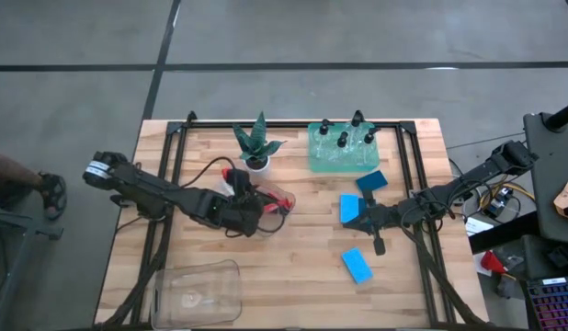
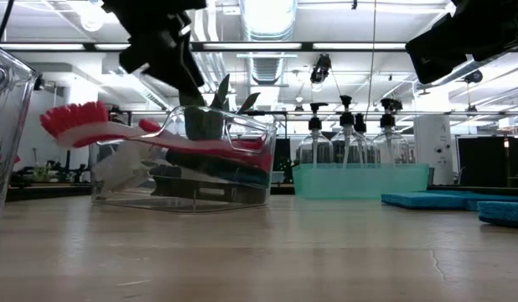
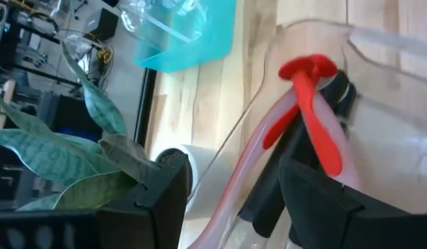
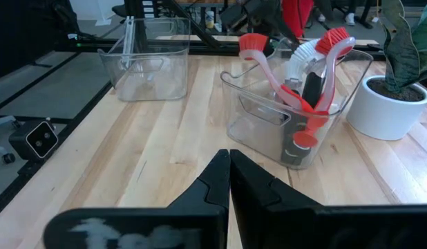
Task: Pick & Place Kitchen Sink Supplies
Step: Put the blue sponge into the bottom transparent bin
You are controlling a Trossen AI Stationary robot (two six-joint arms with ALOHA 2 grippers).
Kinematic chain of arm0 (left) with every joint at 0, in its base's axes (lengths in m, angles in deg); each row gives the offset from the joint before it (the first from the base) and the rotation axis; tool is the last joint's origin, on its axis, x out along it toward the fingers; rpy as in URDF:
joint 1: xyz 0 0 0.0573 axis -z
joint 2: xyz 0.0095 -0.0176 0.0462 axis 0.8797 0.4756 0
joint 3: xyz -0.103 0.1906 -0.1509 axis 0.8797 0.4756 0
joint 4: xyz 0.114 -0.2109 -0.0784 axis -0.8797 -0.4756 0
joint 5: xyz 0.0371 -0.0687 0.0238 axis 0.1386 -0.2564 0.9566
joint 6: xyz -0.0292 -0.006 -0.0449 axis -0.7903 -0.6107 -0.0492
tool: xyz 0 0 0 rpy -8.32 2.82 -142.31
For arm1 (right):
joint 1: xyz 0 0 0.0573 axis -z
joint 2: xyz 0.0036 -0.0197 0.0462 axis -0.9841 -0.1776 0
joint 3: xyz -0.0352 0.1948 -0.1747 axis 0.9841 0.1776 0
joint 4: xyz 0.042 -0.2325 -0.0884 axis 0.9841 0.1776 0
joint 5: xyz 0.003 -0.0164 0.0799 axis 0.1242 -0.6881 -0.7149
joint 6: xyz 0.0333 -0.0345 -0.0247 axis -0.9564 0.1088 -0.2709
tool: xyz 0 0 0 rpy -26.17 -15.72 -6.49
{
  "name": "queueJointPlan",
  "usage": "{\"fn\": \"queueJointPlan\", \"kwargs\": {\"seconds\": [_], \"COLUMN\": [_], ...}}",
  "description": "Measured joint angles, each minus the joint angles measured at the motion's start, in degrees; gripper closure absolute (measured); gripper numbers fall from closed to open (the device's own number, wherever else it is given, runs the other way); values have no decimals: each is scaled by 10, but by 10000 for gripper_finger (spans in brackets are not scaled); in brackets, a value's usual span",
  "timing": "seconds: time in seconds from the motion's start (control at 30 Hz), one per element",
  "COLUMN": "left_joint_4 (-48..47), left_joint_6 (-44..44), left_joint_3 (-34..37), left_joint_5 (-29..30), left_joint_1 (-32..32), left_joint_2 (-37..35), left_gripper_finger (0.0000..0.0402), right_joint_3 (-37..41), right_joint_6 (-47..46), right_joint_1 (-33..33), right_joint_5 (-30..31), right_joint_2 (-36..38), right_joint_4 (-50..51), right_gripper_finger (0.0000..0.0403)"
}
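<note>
Nearest blue sponge (image 1: 349,208) lies just beside the clenched, empty right claw (image 1: 377,245); left claw (image 1: 266,204), released, hangs over the brush bin (image 1: 277,197).

Brushes (image 4: 307,90) stand in the bin (image 4: 269,124) beside the plant (image 1: 257,145) (bottles (image 1: 344,138) in the tray (image 1: 343,162)).

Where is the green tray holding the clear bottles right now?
In the high view, the green tray sits at the table's far edge, right of the potted plant, above the blue sponges.
</note>
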State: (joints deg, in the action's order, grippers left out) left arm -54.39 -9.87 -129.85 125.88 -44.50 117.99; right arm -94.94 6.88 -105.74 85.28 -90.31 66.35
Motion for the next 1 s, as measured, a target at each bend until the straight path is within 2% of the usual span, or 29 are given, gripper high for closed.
{"fn": "queueJointPlan", "kwargs": {"seconds": [0.2, 0.43, 0.53, 0.67, 0.87, 0.93, 1.0], "left_joint_4": [-38, -66, -72, -92, -63, -39, 0], "left_joint_6": [-40, -239, -256, -284, -286, -281, -266], "left_joint_3": [-33, -83, -76, -62, -14, 14, 50], "left_joint_5": [-11, -23, -27, -31, -32, -31, -31], "left_joint_1": [7, 15, 27, 31, 45, 50, 56], "left_joint_2": [0, -1, -8, -22, -101, -140, -183], "left_gripper_finger": [181, 185, 200, 247, 375, 392, 392], "right_joint_3": [0, 0, 0, 0, 0, 0, 0], "right_joint_6": [0, 0, 0, 0, 0, 0, 0], "right_joint_1": [0, 0, 0, 0, 0, 0, 0], "right_joint_5": [0, 0, 0, 0, 0, 0, 0], "right_joint_2": [0, 0, 0, 0, 0, 0, 0], "right_joint_4": [0, 0, 0, 0, 0, 0, 0], "right_gripper_finger": [394, 394, 394, 394, 394, 394, 394]}}
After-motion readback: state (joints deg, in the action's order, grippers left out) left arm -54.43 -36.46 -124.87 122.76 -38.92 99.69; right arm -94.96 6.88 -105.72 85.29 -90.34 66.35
